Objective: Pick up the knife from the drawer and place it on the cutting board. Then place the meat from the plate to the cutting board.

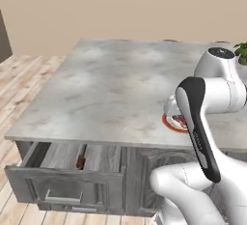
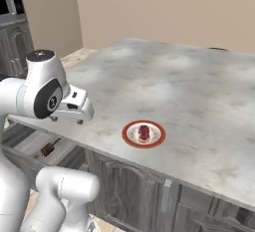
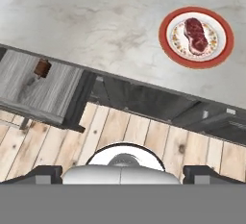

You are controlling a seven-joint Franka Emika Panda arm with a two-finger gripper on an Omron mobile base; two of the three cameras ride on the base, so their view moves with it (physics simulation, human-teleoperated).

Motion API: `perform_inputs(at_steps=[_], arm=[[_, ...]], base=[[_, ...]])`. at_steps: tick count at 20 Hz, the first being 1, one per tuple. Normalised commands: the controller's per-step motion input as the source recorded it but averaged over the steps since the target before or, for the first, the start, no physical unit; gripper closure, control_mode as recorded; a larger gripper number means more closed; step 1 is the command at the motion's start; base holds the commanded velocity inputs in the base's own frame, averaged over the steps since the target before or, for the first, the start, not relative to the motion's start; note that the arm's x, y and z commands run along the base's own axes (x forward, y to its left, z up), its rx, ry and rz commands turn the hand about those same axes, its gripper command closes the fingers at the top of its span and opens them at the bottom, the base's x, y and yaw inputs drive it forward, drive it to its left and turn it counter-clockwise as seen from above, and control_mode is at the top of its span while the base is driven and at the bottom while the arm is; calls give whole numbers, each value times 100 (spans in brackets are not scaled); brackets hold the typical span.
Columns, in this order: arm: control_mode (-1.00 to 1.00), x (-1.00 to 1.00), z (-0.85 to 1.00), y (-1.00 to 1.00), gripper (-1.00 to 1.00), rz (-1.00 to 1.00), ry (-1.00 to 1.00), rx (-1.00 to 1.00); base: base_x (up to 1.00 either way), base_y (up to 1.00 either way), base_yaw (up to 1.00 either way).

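Knife [image 3: 42, 68]: we see its reddish handle lying in the open drawer [image 1: 58, 156], near the counter edge, blade mostly hidden under the overhang. Drawer is pulled out, so access looks clear. Meat [image 3: 196, 35] sits centred on plate [image 3: 196, 37] on the counter [image 2: 199, 96]. Gripper [image 3: 122, 175] hangs above the counter edge w/ fingers spread wide, holding nothing; we judge it's staged for the reach down. We can't spot the cutting board.
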Motion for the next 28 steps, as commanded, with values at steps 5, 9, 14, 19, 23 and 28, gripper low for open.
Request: perform_inputs(at_steps=[5, 9, 14, 19, 23, 28], arm=[[100, 0, 0, 0, -100, 0, 0, 0], [100, 0, 0, 0, -100, 0, 0, 0], [100, 0, 0, 0, -100, 0, 0, 0], [100, 0, 0, 0, -100, 0, 0, 0], [100, 0, 0, 0, -100, 0, 0, 0], [100, 0, 0, 0, -100, 0, 0, 0]], base=[[-43, 4, 50], [8, -1, 64], [6, -33, 62], [27, -27, 69], [0, -48, 52], [39, -43, 24]])
